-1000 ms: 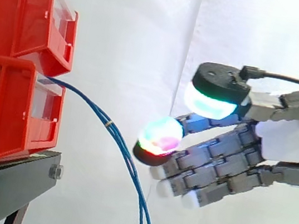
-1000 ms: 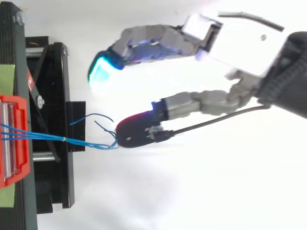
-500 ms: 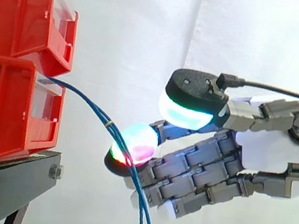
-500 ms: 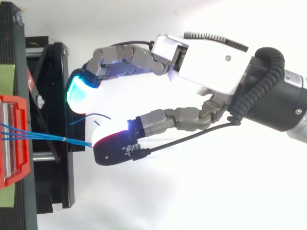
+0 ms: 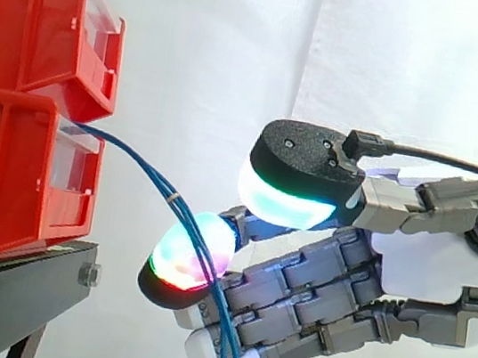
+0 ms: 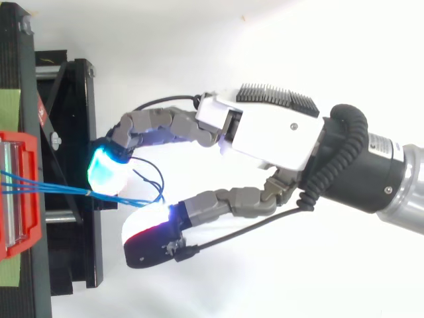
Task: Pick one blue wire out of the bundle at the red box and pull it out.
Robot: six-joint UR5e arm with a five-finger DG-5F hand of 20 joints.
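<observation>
1. The black stand [image 5: 15, 290] sits at 8 o'clock in the side view.
2. The lower red bin [image 5: 6, 171] rests directly on its top.
3. The upper red bin [image 5: 30, 13] is stacked at the lower bin's 12 o'clock.

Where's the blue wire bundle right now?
In the side view, the blue wires leave the lower red bin on the left and slope down rightward, crossing in front of the hand.

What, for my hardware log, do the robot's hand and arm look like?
The hand has a white palm shell, grey jointed fingers and thick black-backed pads glowing cyan, green and red. The arm is silver at the wrist.
</observation>
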